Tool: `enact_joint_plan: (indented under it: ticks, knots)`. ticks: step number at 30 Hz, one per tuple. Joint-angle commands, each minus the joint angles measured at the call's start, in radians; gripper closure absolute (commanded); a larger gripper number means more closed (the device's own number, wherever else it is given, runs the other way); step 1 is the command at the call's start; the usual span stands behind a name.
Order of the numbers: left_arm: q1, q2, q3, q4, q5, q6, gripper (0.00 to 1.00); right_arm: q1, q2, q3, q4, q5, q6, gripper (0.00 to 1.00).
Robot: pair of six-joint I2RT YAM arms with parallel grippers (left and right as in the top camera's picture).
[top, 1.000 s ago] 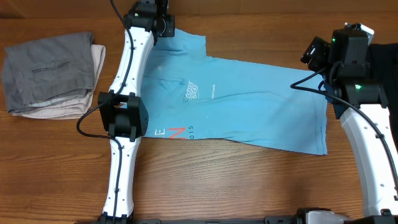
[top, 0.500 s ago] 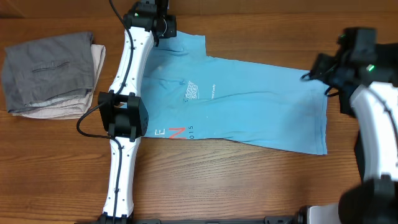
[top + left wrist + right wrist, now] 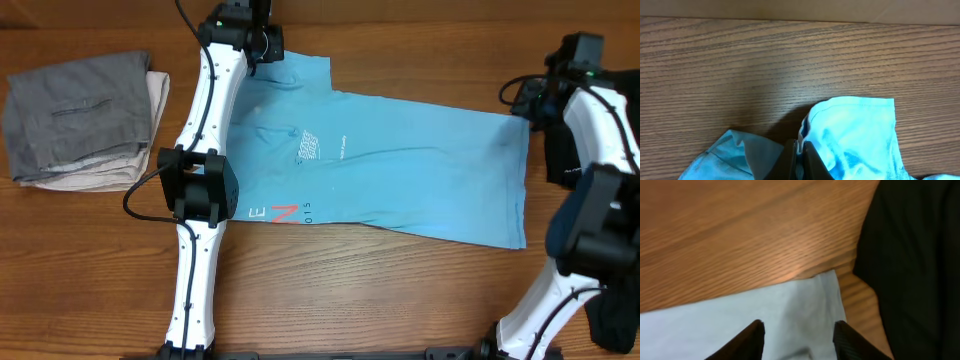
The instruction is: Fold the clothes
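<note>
Across the table, blue T-shirt in left end effector

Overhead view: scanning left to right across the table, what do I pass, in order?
First the folded pile of grey and beige garments → white-and-black left arm → light blue short-sleeved cotton T-shirt, spread flat → white right arm at the shirt's right edge.

On the light blue T-shirt I read a large white E and a coral N near one edge, then small digits, perhaps 015. The white logo with its text is too small to read.
</note>
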Motion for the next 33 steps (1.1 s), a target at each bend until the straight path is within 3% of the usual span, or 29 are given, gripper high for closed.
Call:
enact_joint_plan:
  ticks: [1, 25, 27, 30, 31, 33]
  knots:
    - [0.0, -0.043, 0.022, -0.001, -0.006, -0.001, 0.96, -0.03, 0.042, 0.024, 0.034, 0.024, -0.021, 0.56]
    - [0.0, -0.043, 0.022, -0.003, -0.032, 0.023, 0.96, -0.046, 0.187, 0.023, 0.127, -0.048, -0.108, 0.59]
    - [0.0, -0.043, 0.022, -0.005, -0.032, 0.025, 0.96, -0.045, 0.187, 0.023, 0.124, -0.048, -0.108, 0.63]
    - [0.0, -0.043, 0.022, -0.004, -0.037, 0.025, 0.96, -0.043, 0.187, 0.024, 0.124, -0.048, -0.108, 0.91]
    - [0.0, -0.043, 0.023, -0.004, -0.048, 0.025, 0.96, -0.04, 0.187, 0.024, 0.125, -0.048, -0.108, 0.96]
    - [0.0, -0.047, 0.023, -0.007, -0.077, 0.04, 0.96, -0.035, 0.182, 0.025, 0.125, -0.059, -0.117, 0.96]
